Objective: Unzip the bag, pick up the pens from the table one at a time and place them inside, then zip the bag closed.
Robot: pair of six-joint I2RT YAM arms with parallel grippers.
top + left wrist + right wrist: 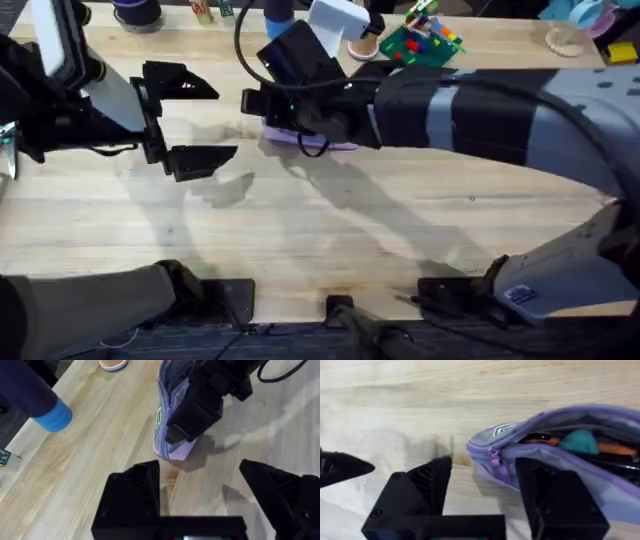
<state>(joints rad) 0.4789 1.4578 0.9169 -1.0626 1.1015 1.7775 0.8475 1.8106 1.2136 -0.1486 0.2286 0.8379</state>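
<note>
Counter: pale wood planks (330, 220), clutter along far edge.
Pouch: lavender pencil pouch (560, 450) lies mid-counter, zip part open, stuff inside already.
R fingers (485, 495): spread, one astride pouch near zip pull (496, 460), gripping nothing yet.
L fingers (205, 495): released, hovering just beside pouch end.
Step, I reckon: pinch pull squarely, L steadies end, drag along zip.

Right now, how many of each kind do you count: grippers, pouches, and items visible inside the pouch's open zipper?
Grippers: 2, the left gripper open and apart from the bag, the right gripper at the bag.
Pouches: 1, the purple bag, unzipped.
Items visible inside: at least 2, a teal piece and an orange piece.
Total: 5.
</note>
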